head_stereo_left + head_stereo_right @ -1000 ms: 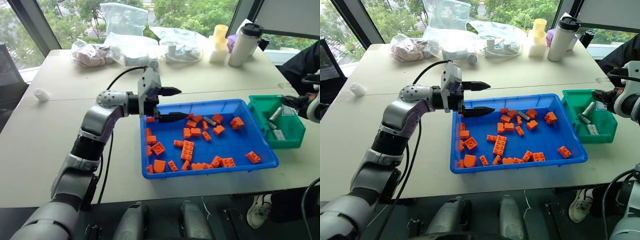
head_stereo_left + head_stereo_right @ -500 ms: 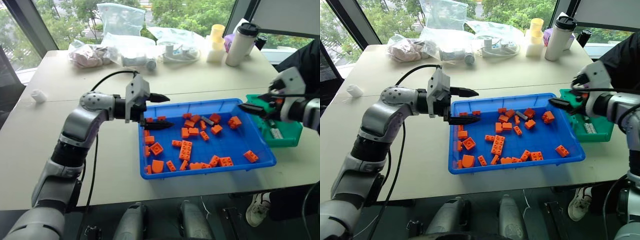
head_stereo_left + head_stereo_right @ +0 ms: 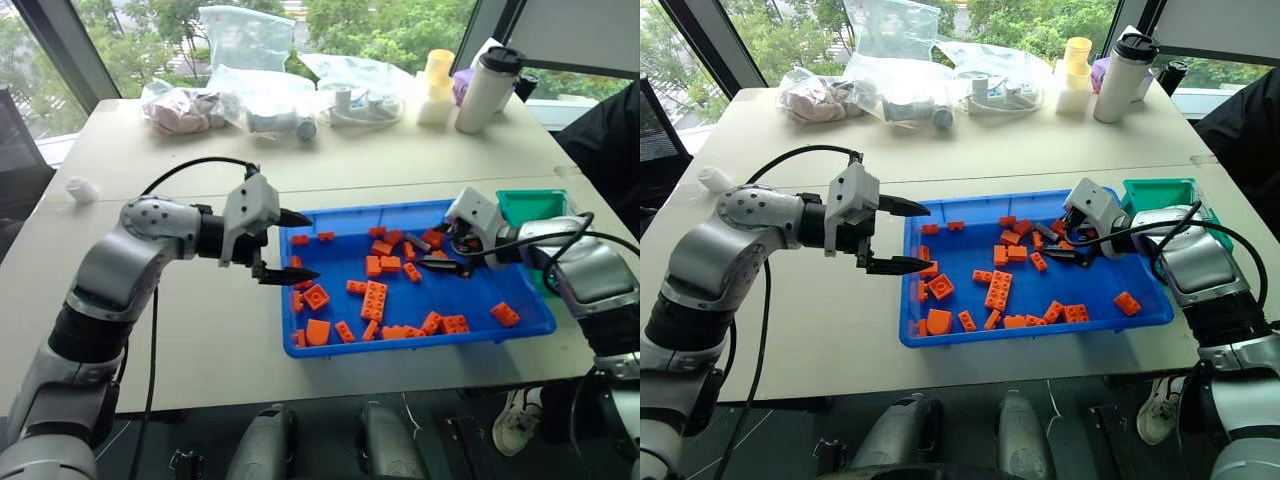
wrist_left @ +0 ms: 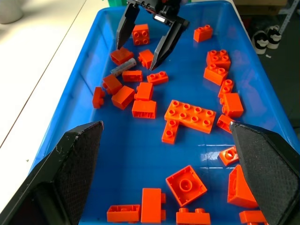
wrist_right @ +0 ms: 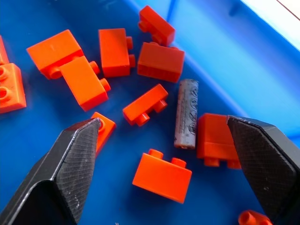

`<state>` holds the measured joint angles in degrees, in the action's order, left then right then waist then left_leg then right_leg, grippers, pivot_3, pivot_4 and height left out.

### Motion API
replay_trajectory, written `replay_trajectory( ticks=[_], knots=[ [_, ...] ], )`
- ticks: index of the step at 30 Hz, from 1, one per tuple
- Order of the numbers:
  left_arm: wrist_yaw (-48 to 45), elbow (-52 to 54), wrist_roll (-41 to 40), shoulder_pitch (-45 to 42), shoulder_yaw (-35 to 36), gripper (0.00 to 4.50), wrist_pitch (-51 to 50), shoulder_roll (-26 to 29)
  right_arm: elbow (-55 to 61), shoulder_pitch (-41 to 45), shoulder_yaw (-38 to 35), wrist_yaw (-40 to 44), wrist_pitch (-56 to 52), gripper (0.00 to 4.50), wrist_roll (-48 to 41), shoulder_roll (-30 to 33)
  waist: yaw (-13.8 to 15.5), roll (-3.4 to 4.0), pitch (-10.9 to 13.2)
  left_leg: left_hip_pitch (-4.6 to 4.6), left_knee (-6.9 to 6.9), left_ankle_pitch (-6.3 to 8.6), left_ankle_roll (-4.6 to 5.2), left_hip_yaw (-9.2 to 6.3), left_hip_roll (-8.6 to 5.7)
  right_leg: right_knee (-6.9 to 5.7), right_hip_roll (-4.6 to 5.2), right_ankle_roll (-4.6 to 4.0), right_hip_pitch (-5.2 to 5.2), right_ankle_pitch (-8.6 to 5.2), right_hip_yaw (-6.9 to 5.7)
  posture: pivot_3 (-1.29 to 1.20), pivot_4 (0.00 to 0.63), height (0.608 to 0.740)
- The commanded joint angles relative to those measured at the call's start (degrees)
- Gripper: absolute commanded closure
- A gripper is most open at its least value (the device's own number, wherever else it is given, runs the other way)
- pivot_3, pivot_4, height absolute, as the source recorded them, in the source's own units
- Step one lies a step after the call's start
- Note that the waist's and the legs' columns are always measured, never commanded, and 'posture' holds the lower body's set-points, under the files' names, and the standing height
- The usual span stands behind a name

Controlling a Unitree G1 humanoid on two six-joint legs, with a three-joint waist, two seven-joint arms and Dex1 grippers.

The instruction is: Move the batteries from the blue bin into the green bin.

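Observation:
The blue bin lies mid-table, strewn with several orange bricks. One grey battery lies among the bricks near its far wall, and it also appears as the battery in the left wrist view. My right gripper hangs open low over it, fingers straddling the battery and nearby bricks, holding nothing. My left gripper is open and empty above the bin's left rim. The green bin stands right of the blue one, mostly behind my right arm, so its inside is hidden.
Along the table's far edge stand a white tumbler with a black lid, a yellow cup and clear plastic bags. A small white roll lies far left. A person's dark sleeve is at the right.
My right gripper has swung left from over the green bin and down into the blue bin, over the battery. My left gripper has drawn back to the bin's left rim.

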<state>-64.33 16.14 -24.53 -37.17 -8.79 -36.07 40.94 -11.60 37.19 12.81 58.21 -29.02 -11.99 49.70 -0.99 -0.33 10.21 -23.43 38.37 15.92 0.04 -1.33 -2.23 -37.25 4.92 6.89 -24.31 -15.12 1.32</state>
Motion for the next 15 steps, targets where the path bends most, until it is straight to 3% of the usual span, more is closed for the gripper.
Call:
replay_trajectory(
  ticks=[1, 13, 15],
  knots=[
    [0.94, 1.97, -0.32, 0.44, 1.09, 0.00, 0.28, 0.40, -5.15, 4.05, 0.76, 3.01, 6.22, 0.05, 3.42, -1.21, 0.05, 0.00, 0.00, 0.00, 0.00, 0.00, 0.00, 0.00, 0.01, 0.00, -0.01, 0.00, -0.01, 0.00, 0.00, 0.00, 0.150, 0.740],
    [2.13, 2.79, -0.38, 1.09, 0.85, 0.00, -0.15, 0.52, -23.24, 11.17, 6.01, 14.89, 14.93, 0.05, 11.55, -5.22, 0.17, 0.00, 0.00, 0.00, 0.00, -0.04, -0.07, 0.00, -0.01, 0.01, 0.01, 0.00, 0.00, 0.00, 0.00, 0.00, 0.150, 0.740],
    [2.32, 3.00, -0.46, 1.16, 0.89, 0.00, -0.29, 0.59, -25.29, 11.98, 5.90, 15.48, 15.30, 0.58, 12.40, -5.99, 0.13, 0.00, 0.00, 0.00, 0.00, -0.04, -0.07, -0.01, -0.01, 0.01, 0.01, 0.00, 0.00, 0.00, 0.00, 0.00, 0.150, 0.740]
  ],
)
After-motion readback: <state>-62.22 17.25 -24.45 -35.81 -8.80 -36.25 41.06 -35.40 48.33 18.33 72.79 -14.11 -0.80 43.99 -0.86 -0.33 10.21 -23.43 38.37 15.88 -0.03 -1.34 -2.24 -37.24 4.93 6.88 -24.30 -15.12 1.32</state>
